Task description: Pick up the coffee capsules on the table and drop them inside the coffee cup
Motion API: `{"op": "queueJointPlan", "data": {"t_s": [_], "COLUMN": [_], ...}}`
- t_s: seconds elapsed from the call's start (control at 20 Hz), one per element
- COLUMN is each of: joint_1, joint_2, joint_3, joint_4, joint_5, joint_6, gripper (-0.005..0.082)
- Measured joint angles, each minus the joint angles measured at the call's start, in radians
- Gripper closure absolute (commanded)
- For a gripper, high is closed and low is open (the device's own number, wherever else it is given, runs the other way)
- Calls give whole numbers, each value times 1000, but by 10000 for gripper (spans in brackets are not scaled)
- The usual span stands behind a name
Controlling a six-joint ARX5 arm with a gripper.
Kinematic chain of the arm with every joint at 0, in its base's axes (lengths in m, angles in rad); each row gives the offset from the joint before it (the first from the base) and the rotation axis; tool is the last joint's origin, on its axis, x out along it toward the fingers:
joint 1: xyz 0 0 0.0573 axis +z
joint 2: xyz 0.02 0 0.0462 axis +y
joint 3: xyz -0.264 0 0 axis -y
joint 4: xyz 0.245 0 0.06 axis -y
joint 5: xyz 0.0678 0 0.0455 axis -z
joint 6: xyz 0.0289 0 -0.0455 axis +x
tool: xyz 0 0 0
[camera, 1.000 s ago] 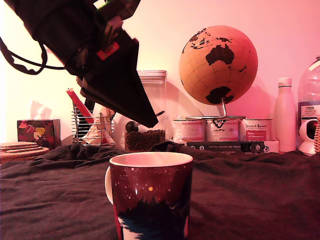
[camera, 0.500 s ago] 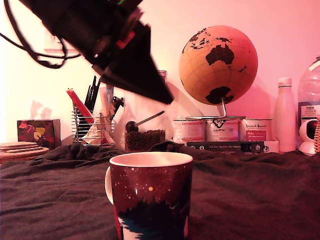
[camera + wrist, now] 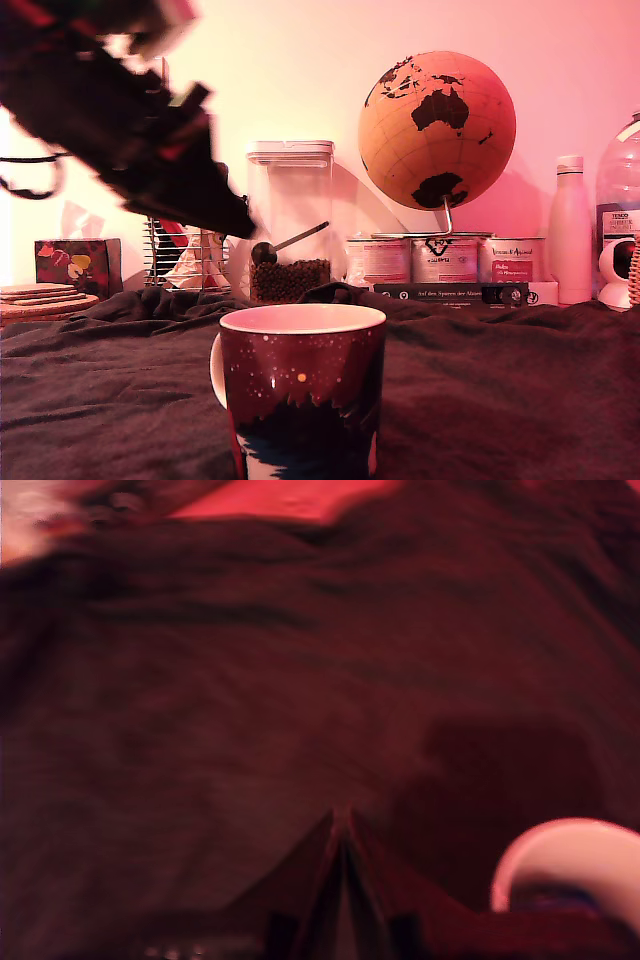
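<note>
Above the counter (image 3: 520,370), behind your coffee cup (image 3: 300,400), your tool (image 3: 342,830) hangs blurred, fingers pressed together, empty.

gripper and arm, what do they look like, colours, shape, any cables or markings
The arm is black and bulky, motion-blurred, with small red and green accents and a thin black cable looping off at the exterior view's left. The gripper tapers to a dark wedge-shaped tip; in the wrist view its fingers are dark and pointed.
</note>
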State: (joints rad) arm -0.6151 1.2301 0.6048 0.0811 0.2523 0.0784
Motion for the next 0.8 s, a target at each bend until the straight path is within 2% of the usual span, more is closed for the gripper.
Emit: {"op": "queueJointPlan", "data": {"t_s": [0.35, 0.8], "joint_1": [183, 414], "joint_2": [-178, -484], "joint_3": [-154, -331], "joint_4": [57, 31], "joint_5": [-1, -2], "joint_6": [-50, -108], "gripper": [788, 788]}}
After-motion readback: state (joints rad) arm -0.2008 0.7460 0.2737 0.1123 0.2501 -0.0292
